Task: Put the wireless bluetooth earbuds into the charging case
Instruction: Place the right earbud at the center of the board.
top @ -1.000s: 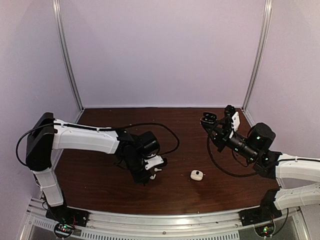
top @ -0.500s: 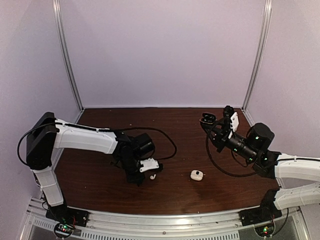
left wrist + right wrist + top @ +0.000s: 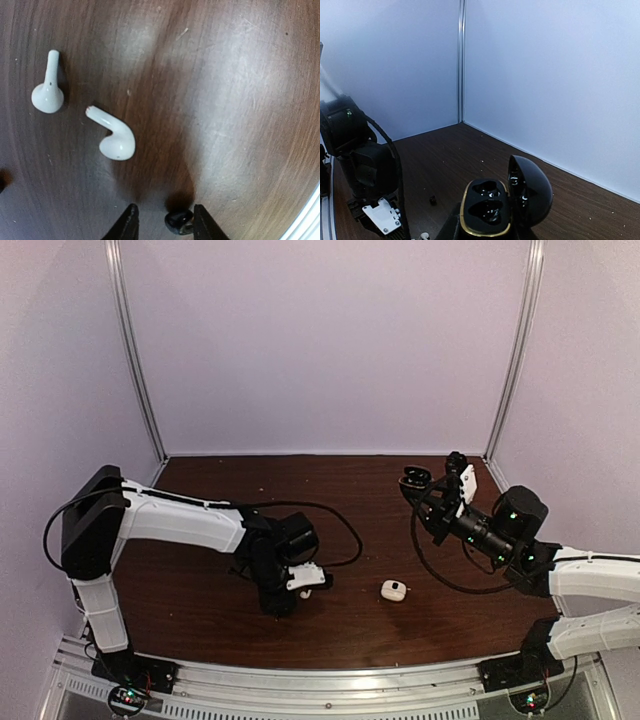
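In the left wrist view my left gripper (image 3: pixel 165 220) hangs just over the dark wooden table with its jaws apart. A stubby black earbud (image 3: pixel 179 221) lies between them, close to the right finger (image 3: pixel 205 227). Two white stemmed earbuds (image 3: pixel 116 137) (image 3: pixel 48 90) lie on the table beyond the tips. My right gripper (image 3: pixel 487 234) is shut on the black charging case (image 3: pixel 487 207), held in the air with its lid (image 3: pixel 532 192) swung open and both sockets showing. From above, that case (image 3: pixel 415 478) is at the back right and the left gripper (image 3: pixel 280 602) is low at centre left.
A closed white charging case (image 3: pixel 393 590) sits on the table between the arms. A small black piece (image 3: pixel 433 200) lies on the wood near the left arm (image 3: pixel 365 170). A black cable (image 3: pixel 340 530) loops behind the left wrist. White walls close in the back and sides.
The left gripper has come down toward the table and turned, and its jaws have parted. The right arm holds the open case almost still.
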{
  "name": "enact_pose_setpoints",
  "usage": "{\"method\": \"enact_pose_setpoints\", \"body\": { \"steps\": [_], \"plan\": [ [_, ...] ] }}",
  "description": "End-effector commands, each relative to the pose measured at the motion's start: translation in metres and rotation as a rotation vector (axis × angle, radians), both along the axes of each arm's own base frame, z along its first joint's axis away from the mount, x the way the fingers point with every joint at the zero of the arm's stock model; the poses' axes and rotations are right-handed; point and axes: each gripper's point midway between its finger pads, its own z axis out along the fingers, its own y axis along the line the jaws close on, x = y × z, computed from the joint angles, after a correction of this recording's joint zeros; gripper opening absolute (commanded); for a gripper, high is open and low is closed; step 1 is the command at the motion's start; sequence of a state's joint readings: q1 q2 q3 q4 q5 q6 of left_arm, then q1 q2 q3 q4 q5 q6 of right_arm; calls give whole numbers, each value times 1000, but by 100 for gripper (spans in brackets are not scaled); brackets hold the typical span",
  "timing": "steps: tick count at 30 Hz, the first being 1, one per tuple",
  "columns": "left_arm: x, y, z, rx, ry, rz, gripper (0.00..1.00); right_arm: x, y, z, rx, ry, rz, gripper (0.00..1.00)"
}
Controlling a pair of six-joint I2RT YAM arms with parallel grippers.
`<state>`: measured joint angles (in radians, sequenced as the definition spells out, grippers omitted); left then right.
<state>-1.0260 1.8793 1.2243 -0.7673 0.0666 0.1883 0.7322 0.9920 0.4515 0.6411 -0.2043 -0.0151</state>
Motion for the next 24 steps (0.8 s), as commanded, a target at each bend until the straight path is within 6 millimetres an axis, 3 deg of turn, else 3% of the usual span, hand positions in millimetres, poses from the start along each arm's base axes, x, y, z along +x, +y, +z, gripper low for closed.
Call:
{"method": "enact_pose_setpoints", "body": {
  "steps": [1,5,9,19,24],
  "plan": [
    [11,-7,19,-54,-23,86,47,0,-2,12,27,-30,-1,0],
    [12,1,26,-17,6,240,56,-1,-4,15,28,-34,-8,0],
    [-4,-1,32,-75,93,342,60,0,-5,13,26,-31,-10,0],
    [-20,14,8,-38,153,395,53,0,-5,11,23,-28,-12,0],
    [-16,23,0,6,119,412,52,0,-5,10,24,-26,-13,0]
  ]
}}
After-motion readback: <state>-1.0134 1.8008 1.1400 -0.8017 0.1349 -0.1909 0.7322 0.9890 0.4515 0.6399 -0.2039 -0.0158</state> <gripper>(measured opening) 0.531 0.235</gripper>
